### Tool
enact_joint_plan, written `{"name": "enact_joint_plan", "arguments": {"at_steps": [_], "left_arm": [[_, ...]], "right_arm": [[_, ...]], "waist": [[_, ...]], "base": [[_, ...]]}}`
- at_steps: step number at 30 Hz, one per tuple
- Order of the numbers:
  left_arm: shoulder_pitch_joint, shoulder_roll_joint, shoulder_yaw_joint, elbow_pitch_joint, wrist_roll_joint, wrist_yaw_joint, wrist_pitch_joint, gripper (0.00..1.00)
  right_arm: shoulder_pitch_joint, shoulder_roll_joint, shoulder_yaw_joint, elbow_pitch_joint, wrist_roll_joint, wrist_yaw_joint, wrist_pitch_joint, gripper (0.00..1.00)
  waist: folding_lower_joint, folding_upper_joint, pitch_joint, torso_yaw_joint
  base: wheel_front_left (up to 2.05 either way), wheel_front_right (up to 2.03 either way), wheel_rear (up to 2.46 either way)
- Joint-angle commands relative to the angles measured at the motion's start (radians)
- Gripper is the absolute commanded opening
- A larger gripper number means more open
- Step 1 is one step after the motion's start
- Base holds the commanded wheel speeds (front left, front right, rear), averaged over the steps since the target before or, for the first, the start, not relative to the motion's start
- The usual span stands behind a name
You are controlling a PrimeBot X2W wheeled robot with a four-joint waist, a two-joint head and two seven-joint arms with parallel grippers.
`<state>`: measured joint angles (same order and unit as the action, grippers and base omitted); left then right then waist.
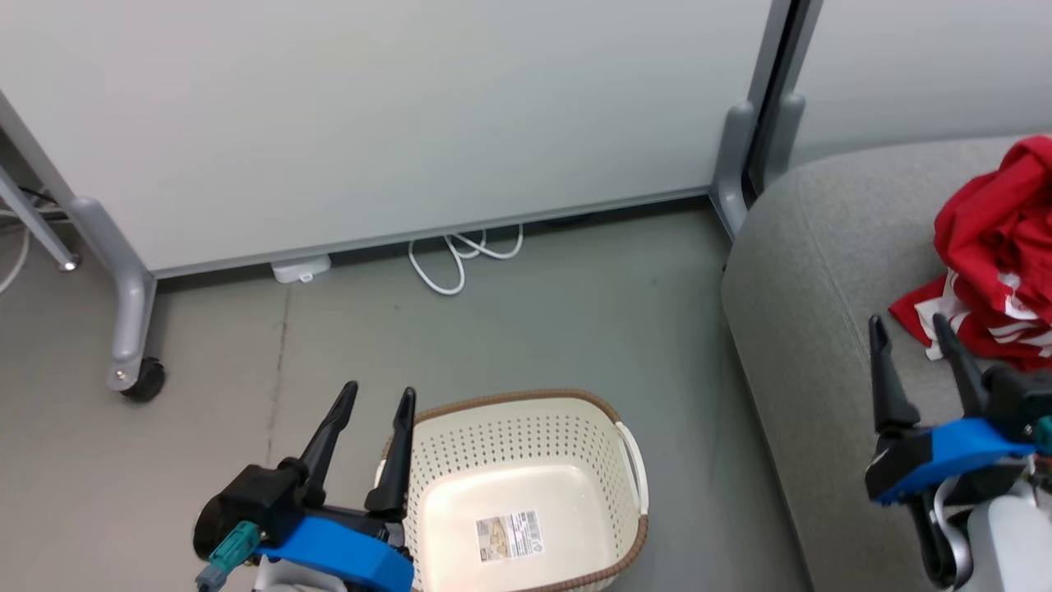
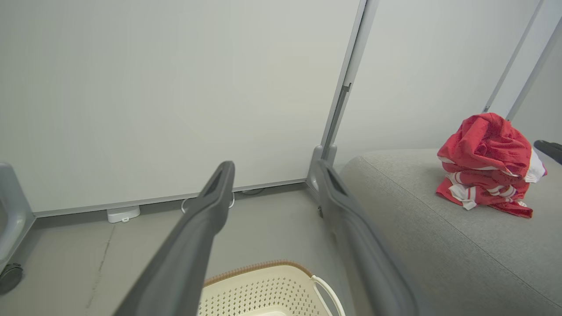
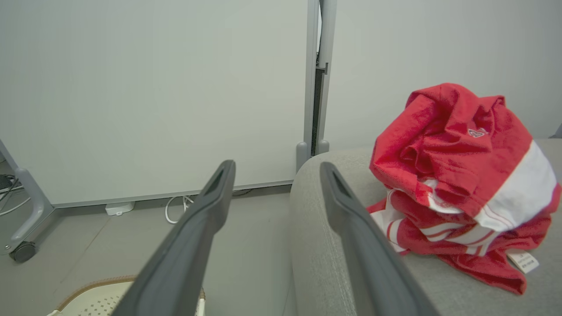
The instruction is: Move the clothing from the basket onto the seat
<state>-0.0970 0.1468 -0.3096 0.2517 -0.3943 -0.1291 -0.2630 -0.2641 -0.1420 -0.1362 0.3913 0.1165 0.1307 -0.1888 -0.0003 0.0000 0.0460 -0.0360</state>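
Note:
The red clothing (image 1: 998, 255) lies in a crumpled heap on the grey seat (image 1: 822, 279) at the right, its white panels and stripes showing (image 3: 461, 188) (image 2: 487, 166). The cream basket (image 1: 526, 493) with a brown rim stands on the floor at the bottom centre, holding nothing but its label sticker. My left gripper (image 1: 378, 399) is open beside the basket's left rim, above the floor. My right gripper (image 1: 910, 325) is open over the seat, just left of the clothing and apart from it. Nothing is between either pair of fingers.
A pale partition wall on grey legs with a black caster (image 1: 144, 380) runs along the back. A white cable (image 1: 460, 255) and a small white box (image 1: 300, 268) lie at its foot. Grey floor (image 1: 534, 329) lies between wall, basket and seat.

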Motion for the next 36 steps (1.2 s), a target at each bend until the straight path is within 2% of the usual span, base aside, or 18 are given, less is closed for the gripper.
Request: {"name": "enact_joint_plan", "arguments": {"at_steps": [1, 5, 13, 36], "left_arm": [[0.010, -0.002, 0.012, 0.006, 0.008, -0.002, -0.003, 1.00], [0.020, -0.009, 0.060, 0.042, 0.012, -0.002, -0.003, 1.00], [-0.003, -0.005, 0.091, 0.085, 0.004, -0.002, -0.003, 1.00], [0.000, 0.003, 0.060, 0.137, -0.009, -0.002, -0.003, 1.00]], "right_arm": [[0.034, 0.007, 0.000, -0.017, -0.002, 0.000, 0.005, 1.00], [0.121, 0.046, 0.018, -0.094, -0.007, 0.000, 0.031, 1.00], [0.209, 0.081, 0.027, -0.186, -0.020, 0.000, 0.059, 1.00], [0.237, 0.093, 0.040, -0.221, -0.007, 0.000, 0.074, 1.00]], "waist": [[0.0003, 0.0000, -0.026, 0.019], [0.0003, 0.0000, -0.050, 0.056], [0.0003, 0.0000, -0.066, 0.102], [0.0003, 0.0000, -0.061, 0.083]], "base": [[0.00, 0.00, 0.00], [0.00, 0.00, 0.00], [0.00, 0.00, 0.00], [0.00, 0.00, 0.00]]}}
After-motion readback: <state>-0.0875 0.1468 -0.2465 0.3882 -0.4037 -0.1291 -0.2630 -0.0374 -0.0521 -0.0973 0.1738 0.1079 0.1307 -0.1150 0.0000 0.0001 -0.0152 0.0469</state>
